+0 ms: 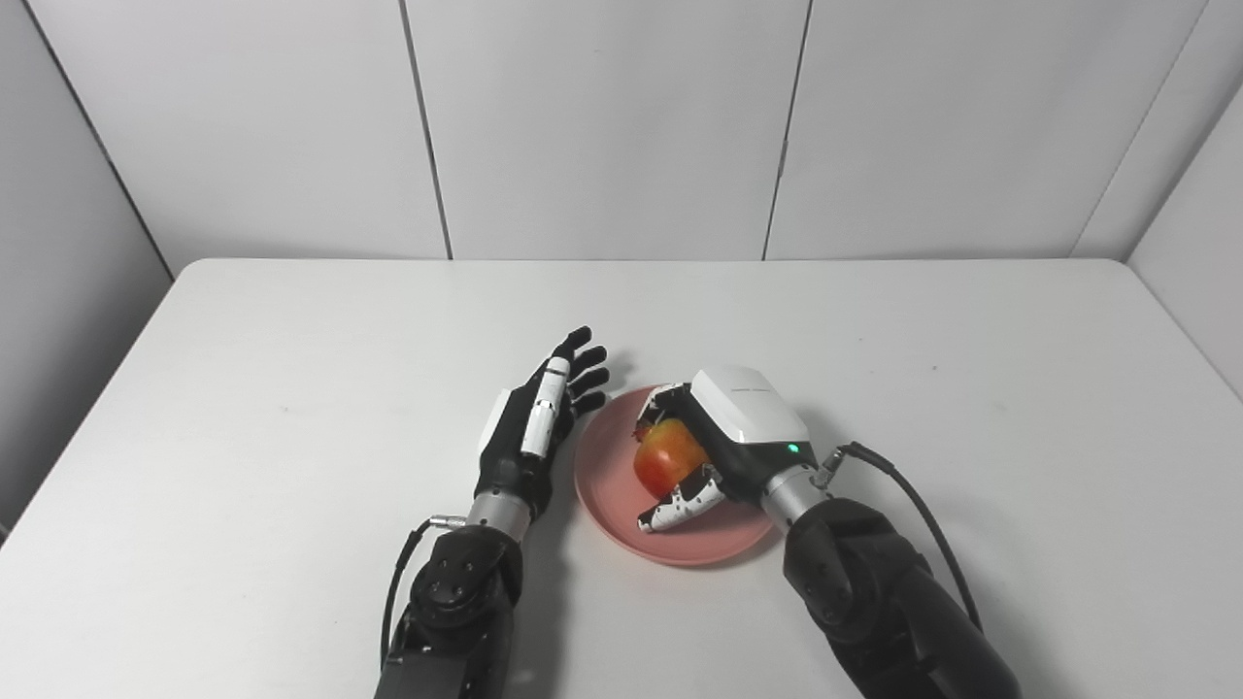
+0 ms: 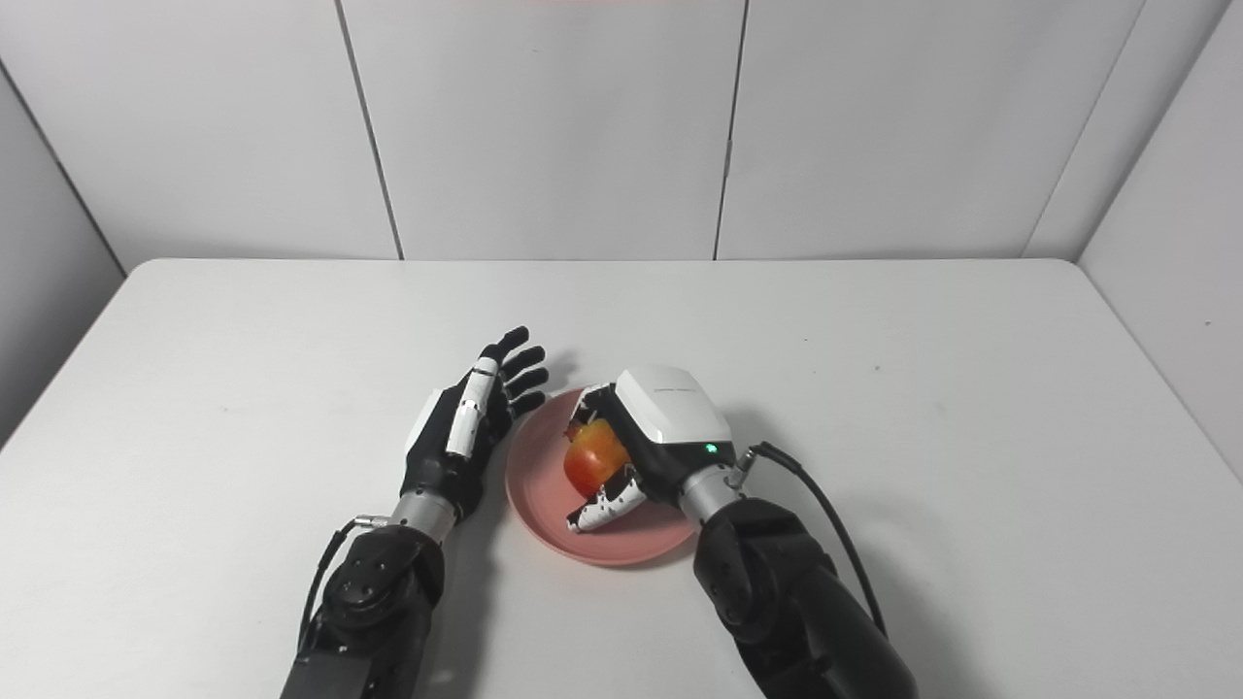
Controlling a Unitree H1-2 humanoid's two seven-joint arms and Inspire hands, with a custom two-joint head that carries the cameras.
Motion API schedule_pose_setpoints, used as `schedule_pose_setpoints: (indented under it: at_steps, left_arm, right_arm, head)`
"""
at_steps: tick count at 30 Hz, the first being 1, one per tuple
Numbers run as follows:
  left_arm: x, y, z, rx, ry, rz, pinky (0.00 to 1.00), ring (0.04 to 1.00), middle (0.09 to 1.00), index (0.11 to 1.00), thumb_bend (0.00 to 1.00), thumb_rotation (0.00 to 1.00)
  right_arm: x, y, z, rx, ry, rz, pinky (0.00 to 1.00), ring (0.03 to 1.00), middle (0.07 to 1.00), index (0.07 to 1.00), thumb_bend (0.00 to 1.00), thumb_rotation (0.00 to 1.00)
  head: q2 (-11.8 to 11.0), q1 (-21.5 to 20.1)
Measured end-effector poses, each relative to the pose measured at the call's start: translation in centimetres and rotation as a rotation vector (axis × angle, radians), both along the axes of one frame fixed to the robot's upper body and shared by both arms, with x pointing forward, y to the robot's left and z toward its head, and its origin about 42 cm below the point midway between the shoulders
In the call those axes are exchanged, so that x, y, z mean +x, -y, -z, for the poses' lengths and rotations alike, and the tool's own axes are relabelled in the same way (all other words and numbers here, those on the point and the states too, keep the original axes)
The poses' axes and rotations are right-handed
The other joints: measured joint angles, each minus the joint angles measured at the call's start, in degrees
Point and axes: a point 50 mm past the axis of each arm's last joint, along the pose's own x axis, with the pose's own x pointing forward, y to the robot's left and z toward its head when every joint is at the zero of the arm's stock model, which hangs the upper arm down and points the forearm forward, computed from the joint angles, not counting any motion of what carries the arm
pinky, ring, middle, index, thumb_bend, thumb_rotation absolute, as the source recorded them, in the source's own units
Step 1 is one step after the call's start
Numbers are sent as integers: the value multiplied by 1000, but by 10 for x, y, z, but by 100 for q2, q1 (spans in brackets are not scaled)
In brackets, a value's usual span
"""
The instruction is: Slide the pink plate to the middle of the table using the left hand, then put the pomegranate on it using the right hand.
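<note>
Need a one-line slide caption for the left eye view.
Right hand holds the pomegranate over the pink plate; open left hand rests beside the plate's rim.

The surface (image 1: 291, 388) was a plain white tabletop with rounded far corners, matte and faintly speckled with a few small dark marks. Behind it stood a back wall (image 1: 602, 126) of pale grey panels, divided by thin dark vertical seams. Angled side panels (image 2: 1165, 146) of the same grey closed in the left and right edges.
</note>
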Motion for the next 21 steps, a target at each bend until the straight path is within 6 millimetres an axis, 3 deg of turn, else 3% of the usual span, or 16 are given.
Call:
schedule_pose_setpoints:
  at_steps: [3,6,21]
  left_arm:
    - [0,0,0,0,0,0,837,862,872,868,378,1000]
    - [0,0,0,1,0,0,836,863,873,870,379,1000]
    - [0,0,0,2,-1,1,842,869,878,874,377,1000]
  right_arm:
    - [-3,0,-3,-18,-27,-27,779,833,846,827,835,278]
    - [-4,1,-7,-50,-51,-52,861,886,897,884,872,299]
    - [-4,11,-21,-98,-91,-68,910,935,956,950,986,426]
  head:
    - [-9,-26]
    - [-9,-18]
    - [-35,-26]
